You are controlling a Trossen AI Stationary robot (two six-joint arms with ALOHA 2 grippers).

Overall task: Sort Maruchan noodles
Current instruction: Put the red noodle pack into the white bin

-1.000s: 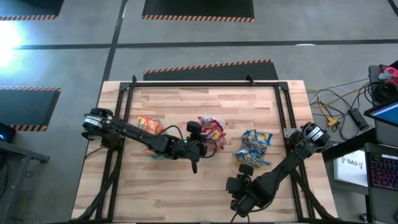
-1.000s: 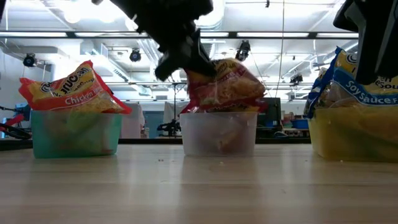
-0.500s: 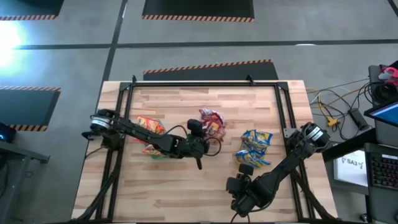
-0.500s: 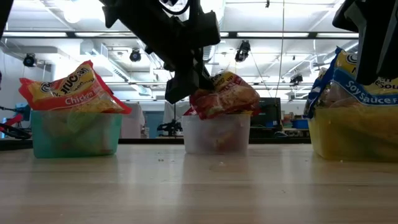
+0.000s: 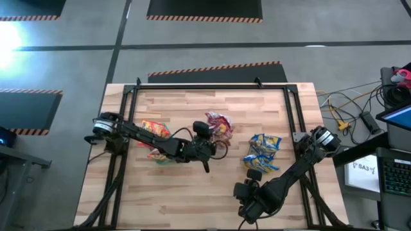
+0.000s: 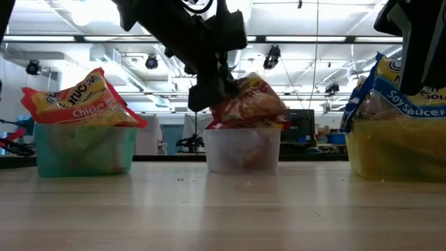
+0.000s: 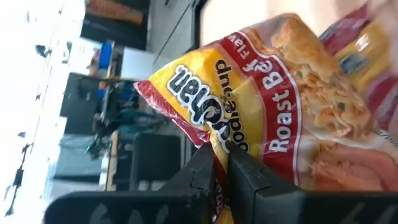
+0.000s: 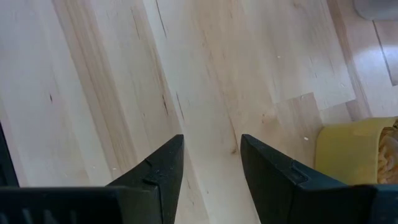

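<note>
The red and yellow crinkly plastic noodle packet (image 7: 292,118), marked "Roast Beef", sits on top of the clear plastic bin (image 6: 243,150) at the centre of the low view. The left gripper (image 7: 219,163) has its jaws shut on the edge of this packet, just left of the centre of the high view.

At the left of the low view, an orange and yellow packet (image 6: 80,101) marked "Chicken" lies on top of the green plastic bin (image 6: 83,150). At the right edge, blue and yellow packets (image 6: 404,94) marked "Soy Sauce" fill the yellow plastic bin (image 6: 394,153).

The right gripper (image 8: 211,158) hangs over the bare wooden bench (image 8: 93,74) in the lower right of the high view, jaws apart and holding nothing.
</note>
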